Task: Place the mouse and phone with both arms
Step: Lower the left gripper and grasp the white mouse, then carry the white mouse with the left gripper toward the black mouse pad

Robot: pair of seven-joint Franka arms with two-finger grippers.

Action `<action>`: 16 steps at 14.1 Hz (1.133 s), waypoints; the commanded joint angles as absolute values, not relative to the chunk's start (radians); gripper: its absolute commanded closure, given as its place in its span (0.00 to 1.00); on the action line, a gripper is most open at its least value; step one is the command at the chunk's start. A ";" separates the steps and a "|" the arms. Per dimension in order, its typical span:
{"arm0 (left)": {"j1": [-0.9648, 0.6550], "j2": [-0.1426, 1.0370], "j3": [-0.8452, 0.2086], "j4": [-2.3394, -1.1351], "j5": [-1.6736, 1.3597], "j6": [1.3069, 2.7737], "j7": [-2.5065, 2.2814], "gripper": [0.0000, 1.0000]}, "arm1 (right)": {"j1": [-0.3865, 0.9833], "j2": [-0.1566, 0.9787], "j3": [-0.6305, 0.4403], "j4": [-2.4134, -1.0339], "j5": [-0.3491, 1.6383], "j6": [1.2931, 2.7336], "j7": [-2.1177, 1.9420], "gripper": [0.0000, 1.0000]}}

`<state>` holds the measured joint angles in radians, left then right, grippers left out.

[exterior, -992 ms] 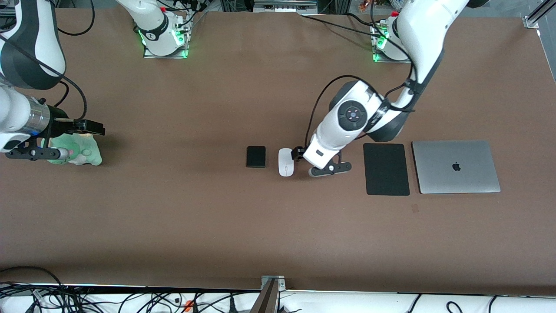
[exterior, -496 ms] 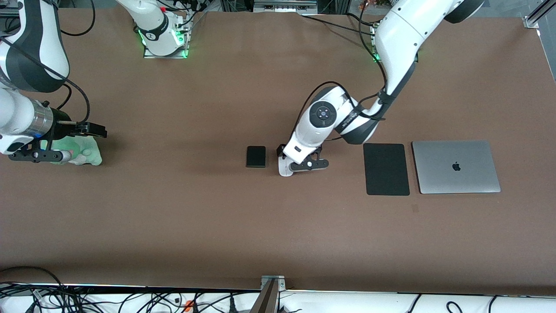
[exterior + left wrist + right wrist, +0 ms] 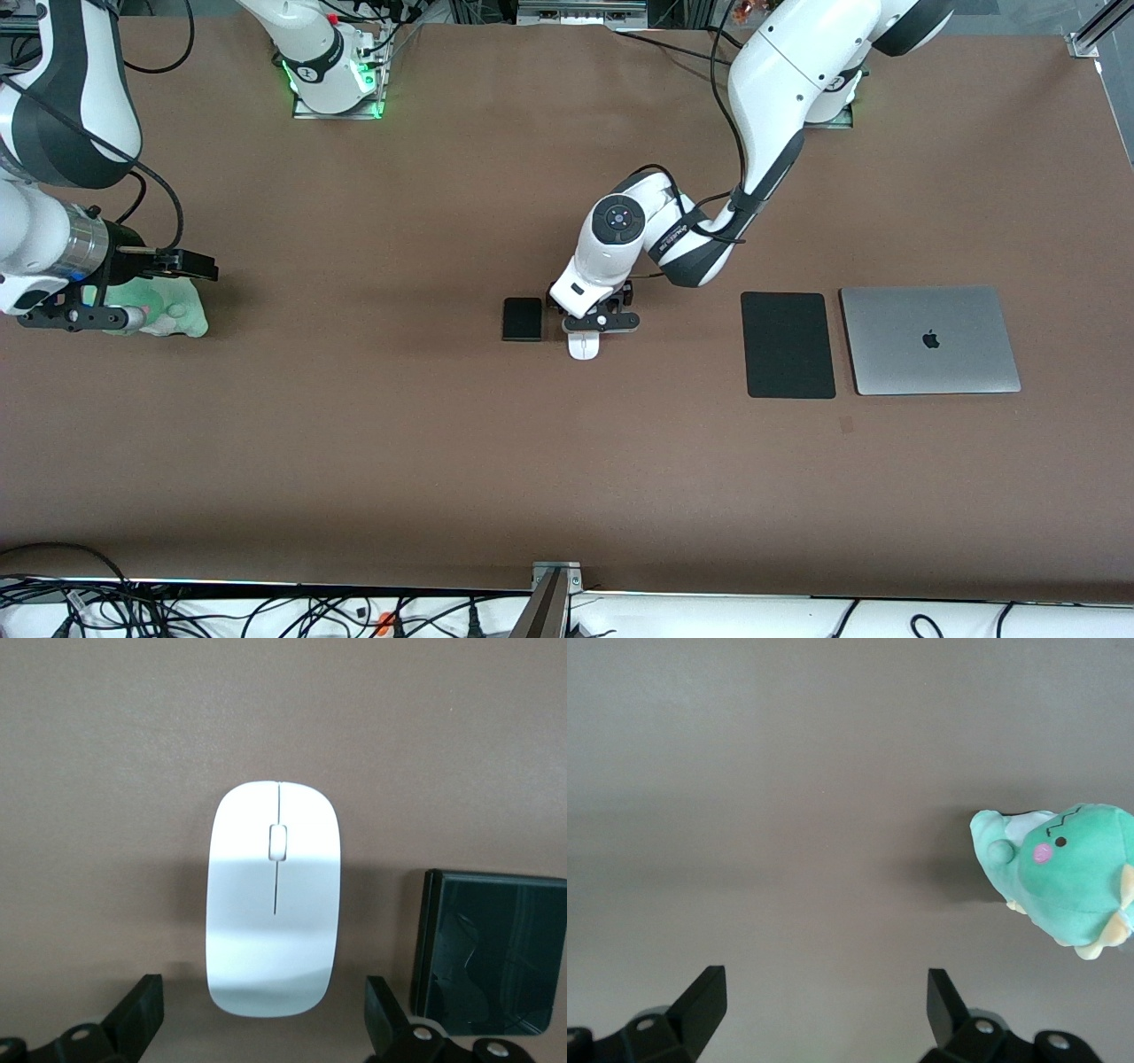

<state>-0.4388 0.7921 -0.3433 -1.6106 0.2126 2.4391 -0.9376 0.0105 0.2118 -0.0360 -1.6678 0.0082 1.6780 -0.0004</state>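
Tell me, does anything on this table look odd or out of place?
Only the green plush toy at the right arm's end, under the right claw: a toy among desk gear, namely mouse, phone, mouse pad and laptop. Nothing looks spilled or damaged.

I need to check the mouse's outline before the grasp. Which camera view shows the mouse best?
The left wrist view: the mouse lies whole and unobstructed between the open left gripper fingers. In the front view the gripper covers most of it, leaving only the end nearer the camera visible. The right wrist view does not show it.
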 commanded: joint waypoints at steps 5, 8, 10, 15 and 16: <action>-0.460 0.851 -0.321 -1.540 0.290 2.437 -0.960 0.00 | 0.012 0.201 -0.035 -1.677 0.023 1.687 0.011 0.00; -0.462 0.864 -0.318 -1.519 0.295 2.437 -0.960 0.00 | 0.012 0.199 -0.035 -1.678 0.023 1.687 0.011 0.00; -0.462 0.864 -0.318 -1.519 0.295 2.437 -0.960 0.00 | 0.012 0.199 -0.035 -1.675 0.023 1.687 0.011 0.00; -0.460 0.865 -0.318 -1.517 0.296 2.437 -0.951 0.32 | 0.012 0.199 -0.034 -1.675 0.023 1.687 0.011 0.00; -0.459 0.865 -0.318 -1.517 0.296 2.437 -0.950 0.39 | 0.012 0.199 -0.034 -1.674 0.023 1.687 0.011 0.00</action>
<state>-0.4458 0.8486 -0.3287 -1.5503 0.2645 2.4403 -0.9381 0.0120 0.2117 -0.0360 -1.6678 0.0092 1.6817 -0.0003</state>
